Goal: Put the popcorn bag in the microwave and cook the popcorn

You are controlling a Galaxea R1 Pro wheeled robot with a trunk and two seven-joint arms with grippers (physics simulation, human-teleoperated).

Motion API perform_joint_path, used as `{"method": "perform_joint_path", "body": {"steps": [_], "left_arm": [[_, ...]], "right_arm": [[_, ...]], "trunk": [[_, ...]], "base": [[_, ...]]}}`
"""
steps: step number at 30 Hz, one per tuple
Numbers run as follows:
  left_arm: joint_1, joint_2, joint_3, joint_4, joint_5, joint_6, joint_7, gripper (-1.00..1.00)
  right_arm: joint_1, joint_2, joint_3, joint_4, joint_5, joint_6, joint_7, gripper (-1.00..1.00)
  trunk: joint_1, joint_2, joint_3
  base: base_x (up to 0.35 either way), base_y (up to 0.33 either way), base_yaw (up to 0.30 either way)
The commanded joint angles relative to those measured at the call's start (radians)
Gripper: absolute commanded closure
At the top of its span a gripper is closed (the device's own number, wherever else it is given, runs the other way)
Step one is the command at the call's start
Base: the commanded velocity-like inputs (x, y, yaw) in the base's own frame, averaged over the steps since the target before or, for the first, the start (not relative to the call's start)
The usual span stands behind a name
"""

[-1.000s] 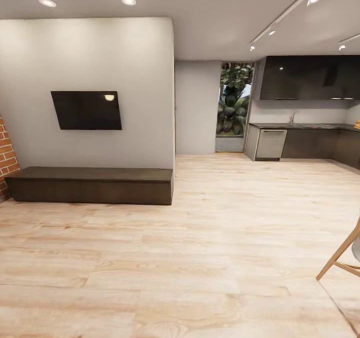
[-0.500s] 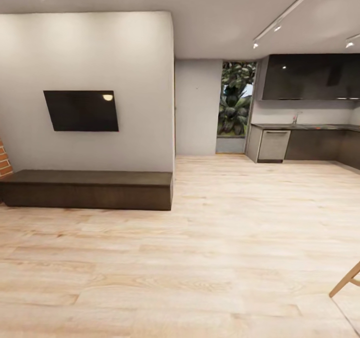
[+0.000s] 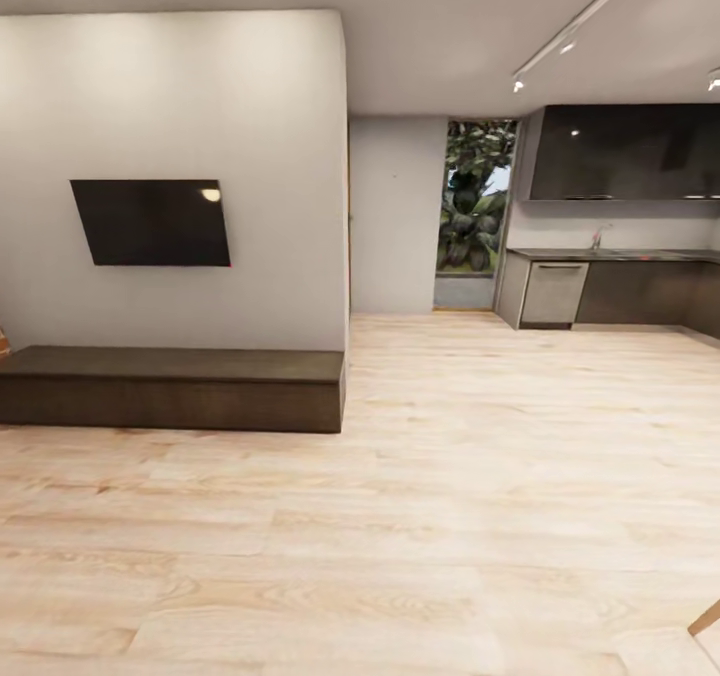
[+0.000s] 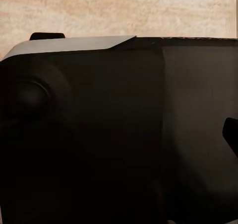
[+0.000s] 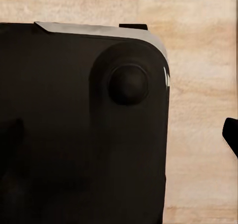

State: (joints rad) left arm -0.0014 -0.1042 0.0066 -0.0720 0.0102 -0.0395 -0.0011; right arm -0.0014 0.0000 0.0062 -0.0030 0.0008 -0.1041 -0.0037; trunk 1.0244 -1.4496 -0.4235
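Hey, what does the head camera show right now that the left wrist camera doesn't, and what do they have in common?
Head view alone: a wall-mounted TV, a long dark bench beneath it, a window with greenery, and at far right the kitchen, with dark cabinets above a grey countertop. Left wrist view alone: a large black body with a grey top edge, seen close up, most likely the robot's own base. Both share the pale wood floor.

Wall-mounted screen (image 3: 150,222) above bench (image 3: 170,388) at left; countertop (image 3: 610,254) far right, beside window (image 3: 475,201).
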Motion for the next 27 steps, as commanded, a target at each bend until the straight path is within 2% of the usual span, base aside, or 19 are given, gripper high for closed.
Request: {"method": "perform_joint_path", "body": {"steps": [1,17,27], "left_arm": [[0.0,0.0,0.0,0.0,0.001,-0.003,0.0,-1.0],[0.0,0.0,0.001,0.0,0.001,-0.003,0.0,-1.0],[0.0,0.0,0.001,0.0,0.001,-0.002,0.0,-1.0]], "right_arm": [[0.0,0.0,-0.001,0.0,-0.003,-0.003,-0.001,-1.0],[0.0,0.002,0.001,0.0,0.003,-0.003,-0.008,-1.0],[0.0,0.0,-0.005,0.001,-0.01,-0.003,-0.009,-1.0]], "trunk": [[0.001,0.0,-0.001],[0.001,0.0,-0.001],[0.001,0.0,-0.001]], "base": [[0.322,0.0,0.0],[0.322,0.0,0.0],[0.322,0.0,0.0]]}}
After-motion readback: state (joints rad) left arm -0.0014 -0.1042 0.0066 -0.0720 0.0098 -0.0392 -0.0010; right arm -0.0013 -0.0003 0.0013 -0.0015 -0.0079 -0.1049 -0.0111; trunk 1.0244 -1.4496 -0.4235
